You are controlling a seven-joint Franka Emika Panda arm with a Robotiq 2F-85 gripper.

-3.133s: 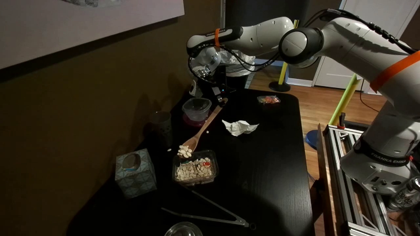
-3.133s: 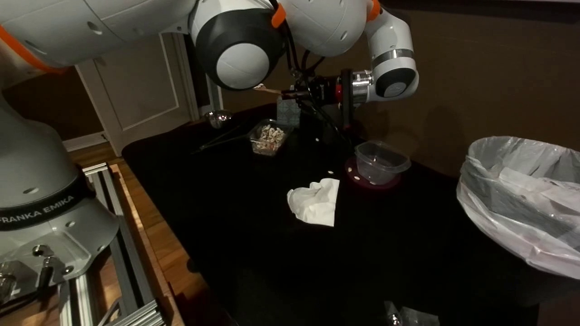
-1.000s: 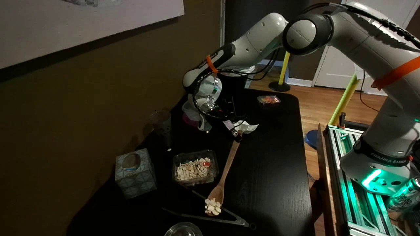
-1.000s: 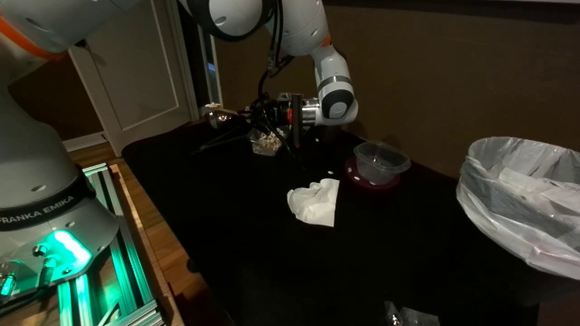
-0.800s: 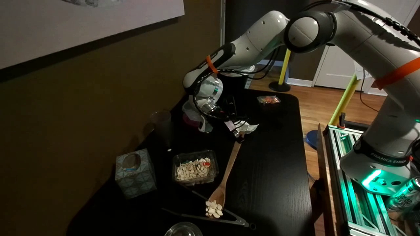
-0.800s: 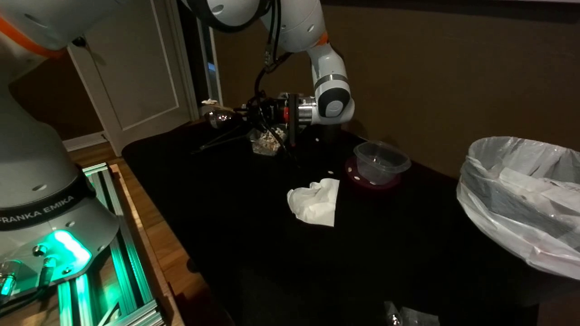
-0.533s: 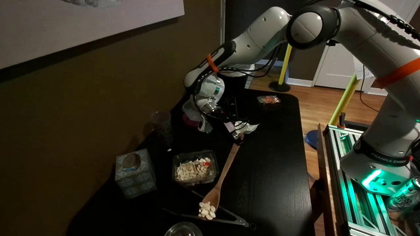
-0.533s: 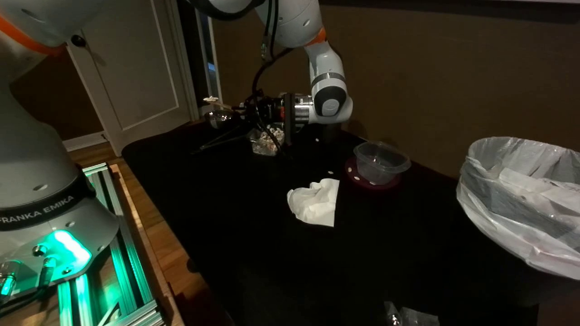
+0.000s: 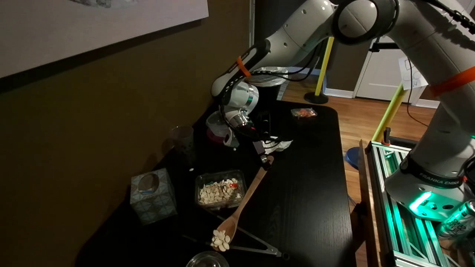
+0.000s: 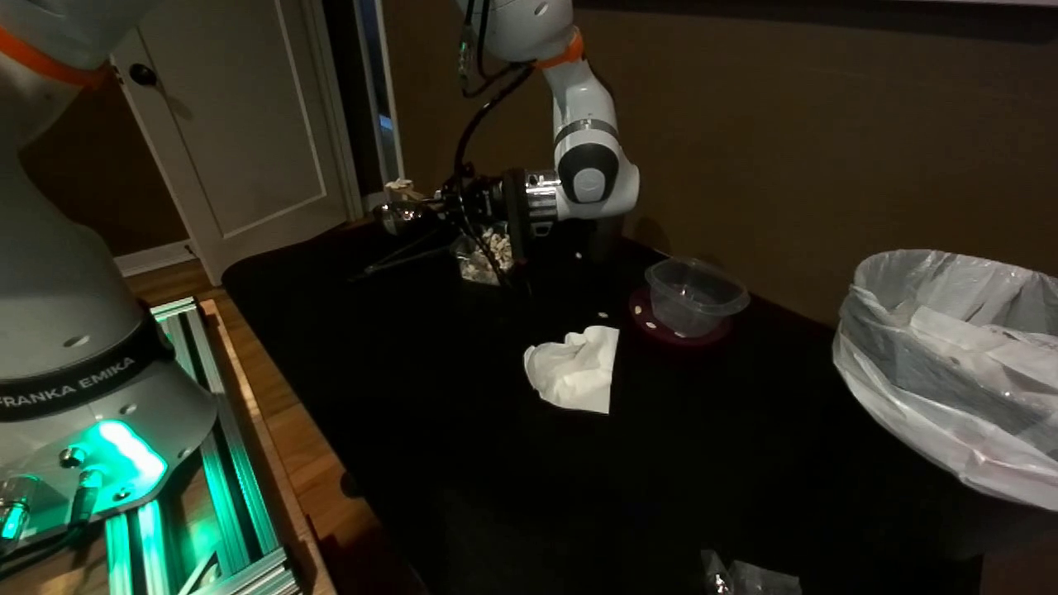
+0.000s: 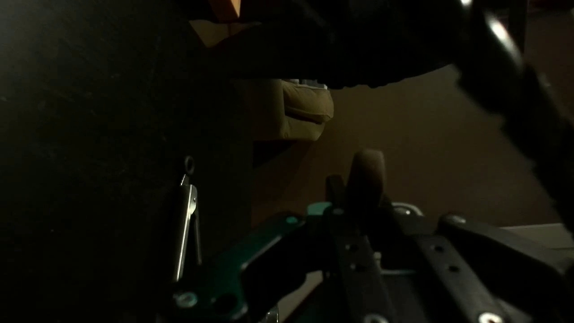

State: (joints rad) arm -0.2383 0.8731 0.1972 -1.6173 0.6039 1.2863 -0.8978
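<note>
My gripper (image 9: 266,163) is shut on the handle end of a wooden spoon (image 9: 249,193) and holds it above the black table. In the wrist view, the spoon's handle end (image 11: 368,168) sticks up between the fingers of the gripper (image 11: 362,197). The spoon's bowl carries pale flat seeds (image 9: 220,240); the seeds also show in the other view (image 10: 399,183). In an exterior view, the spoon's bowl appears over metal tongs (image 9: 259,250), near a clear round bowl (image 9: 207,253). A clear container (image 9: 243,187) of seeds with a red piece stands beside the spoon.
A tissue box (image 9: 153,198) and clear cup (image 9: 182,133) stand by the wall. A clear tub (image 10: 694,293) sits on a dark red lid (image 10: 719,332). Crumpled white paper (image 10: 574,372) lies on the table. A lined trash bin (image 10: 926,397) stands beyond. A candy packet (image 9: 304,112) lies farther off.
From over the seed container's edge, the gripper and loaded spoon have swung past it to over the tongs. In the last second the spoon's bowl shifted toward the round bowl. The base light turned green.
</note>
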